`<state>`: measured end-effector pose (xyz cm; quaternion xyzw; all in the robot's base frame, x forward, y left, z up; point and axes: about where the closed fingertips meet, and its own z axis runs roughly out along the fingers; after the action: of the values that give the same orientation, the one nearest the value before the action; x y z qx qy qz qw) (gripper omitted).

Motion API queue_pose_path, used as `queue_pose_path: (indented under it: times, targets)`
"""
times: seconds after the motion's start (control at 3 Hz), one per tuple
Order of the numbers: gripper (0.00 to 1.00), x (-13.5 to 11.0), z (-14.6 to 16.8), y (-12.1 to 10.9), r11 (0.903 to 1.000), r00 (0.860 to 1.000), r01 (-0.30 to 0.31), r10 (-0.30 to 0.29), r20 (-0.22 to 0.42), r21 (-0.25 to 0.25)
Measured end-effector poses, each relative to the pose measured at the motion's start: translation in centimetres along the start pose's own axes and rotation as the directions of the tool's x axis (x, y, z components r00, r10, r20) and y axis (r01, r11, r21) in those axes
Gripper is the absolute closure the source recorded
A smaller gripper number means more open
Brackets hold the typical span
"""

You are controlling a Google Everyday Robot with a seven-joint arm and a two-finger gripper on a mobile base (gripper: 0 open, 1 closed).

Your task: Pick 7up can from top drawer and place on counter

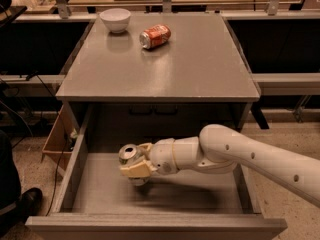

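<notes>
Tool (133, 160) gripping 7up can (128, 153), inside open top drawer (150, 227)

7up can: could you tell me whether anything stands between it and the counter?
Nothing visible does. The gripper holds the 7up can in the open top drawer, in front of the counter; the bowl and orange can sit at its far end.
</notes>
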<state>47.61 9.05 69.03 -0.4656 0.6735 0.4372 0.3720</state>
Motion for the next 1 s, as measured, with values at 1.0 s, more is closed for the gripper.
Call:
queue_pose_path:
  times: [1.0]
  targets:
    - [1.0,-8.1,-12.2,-5.8,0.9628,0.956,0.156,-0.09,-0.28,0.221]
